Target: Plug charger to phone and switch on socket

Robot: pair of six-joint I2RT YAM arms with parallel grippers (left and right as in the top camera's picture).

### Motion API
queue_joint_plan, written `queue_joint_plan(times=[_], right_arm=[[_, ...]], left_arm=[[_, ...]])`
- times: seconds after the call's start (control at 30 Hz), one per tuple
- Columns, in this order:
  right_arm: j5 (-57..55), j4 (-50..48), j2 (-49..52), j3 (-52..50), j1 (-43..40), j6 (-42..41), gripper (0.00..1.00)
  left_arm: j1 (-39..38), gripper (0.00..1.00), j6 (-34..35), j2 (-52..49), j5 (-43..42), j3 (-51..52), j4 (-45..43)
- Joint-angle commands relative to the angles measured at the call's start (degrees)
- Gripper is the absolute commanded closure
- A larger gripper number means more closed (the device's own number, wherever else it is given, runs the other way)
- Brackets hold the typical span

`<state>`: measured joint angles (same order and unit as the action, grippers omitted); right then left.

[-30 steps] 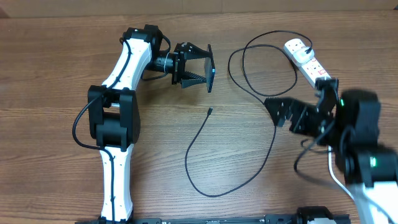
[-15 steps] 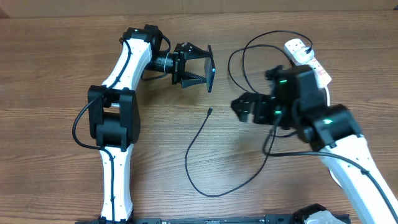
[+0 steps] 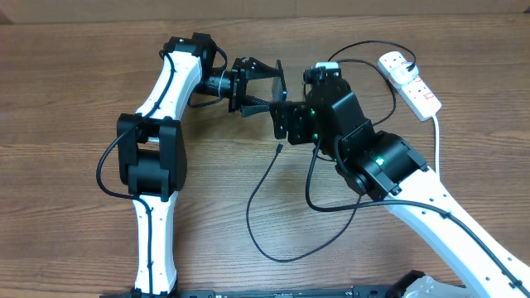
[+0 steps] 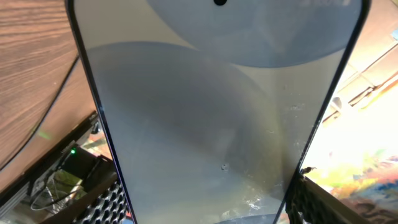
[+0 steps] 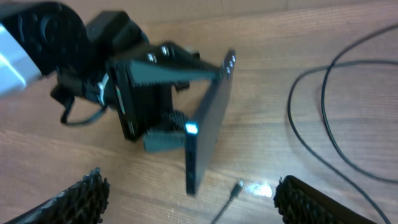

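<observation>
Phone point(image 4: 211, 124) had a grey-blue screen and dark rim, cable point(image 3: 249, 213) was black, power strip point(image 3: 411, 83) white with red, worktop point(image 3: 66, 223) brown woodgrain.

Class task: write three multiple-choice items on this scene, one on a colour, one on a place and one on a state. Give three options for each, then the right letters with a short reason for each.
1. What colour is the socket?
A. White with a red mark
B. Black
C. Green

2. Where is the charger tip relative to the phone?
A. Plugged into it
B. On top of the socket
C. Loose on the table, apart from it

3. What state is the right tool in?
A. Shut on the charger
B. Open, gripping nothing
C. Shut on the phone

Answers:
1 A: the overhead view shows a white strip with a red mark.
2 C: the right wrist view shows the tip on bare wood, not connected to the phone.
3 B: its fingers stand wide apart and clamp nothing.
</observation>
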<state>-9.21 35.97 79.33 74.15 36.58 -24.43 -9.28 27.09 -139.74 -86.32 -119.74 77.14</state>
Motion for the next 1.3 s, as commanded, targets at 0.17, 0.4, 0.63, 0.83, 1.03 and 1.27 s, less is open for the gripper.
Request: queue_joint_plan(times=[0.17,0.4,0.63,0.83,1.03,1.27], right_arm=[[-3.72,-0.83,5.66,1.66,2.49,-1.36,0.16],[-12.39,-1.03,9.09,1.66,3.80,-7.41,0.22],[-13.27,-2.10,10.29,1.66,3.80,-10.36,0.32],[-13.29,-3.30,11.19,1.66,3.80,-10.34,0.40],[-13.99,-3.91,13.25,1.64,3.80,-10.29,0.40],[-17.79,-5.38,13.62,1.64,3.80,-9.99,0.45]], left_arm=[[-0.96,0.33,1.70,-0.35,1.18,-1.66,-0.85],[-1.36,0.33,3.39,-0.35,2.73,-1.66,-1.38],[-1.42,0.32,3.39,-0.35,2.71,-1.66,-1.36],[-1.62,0.32,3.41,-0.35,2.71,-1.66,-1.38],[-1.68,0.32,3.37,-0.35,2.75,-1.66,-1.38],[-1.68,0.32,3.37,-0.35,2.75,-1.66,-1.38]])
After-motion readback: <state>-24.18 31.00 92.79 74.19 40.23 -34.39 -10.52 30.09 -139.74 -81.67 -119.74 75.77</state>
